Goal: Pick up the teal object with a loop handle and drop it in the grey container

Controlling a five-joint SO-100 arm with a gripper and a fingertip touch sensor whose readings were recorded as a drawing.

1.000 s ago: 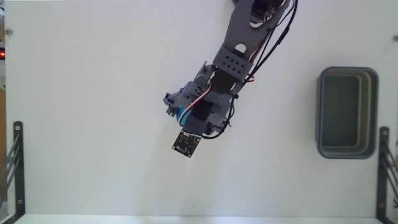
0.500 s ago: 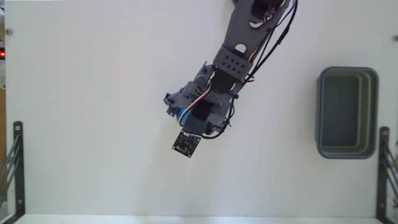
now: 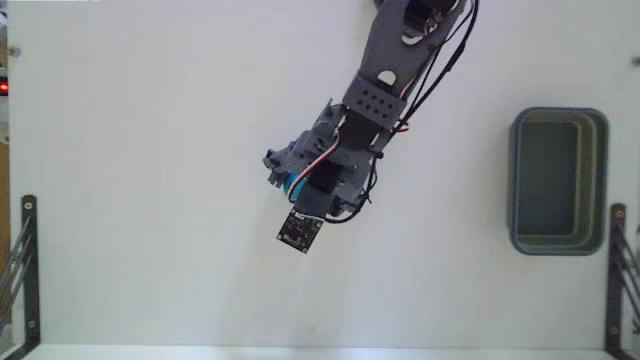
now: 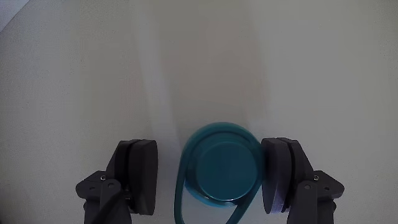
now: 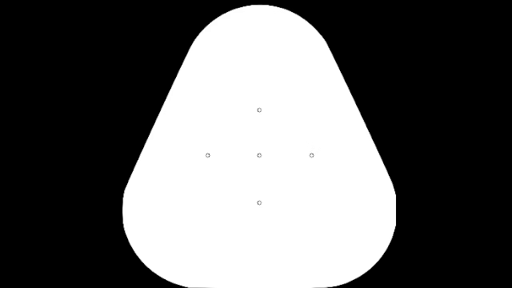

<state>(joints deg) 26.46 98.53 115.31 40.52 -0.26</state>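
With our fingers point(image 4: 211, 177) spread open either side of the teal object point(image 4: 221, 165), we should center, then close evenly before lifting toward the grey container point(image 3: 558, 180).

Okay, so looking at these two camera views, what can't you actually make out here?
- Teal object: in the wrist view its lower part and loop run off the bottom edge; in the fixed view the arm hides all but a blue sliver.
- Gripper: the wrist view cannot settle whether the right finger touches the object; the left finger stands clear.
- Grey container: outside the wrist view.
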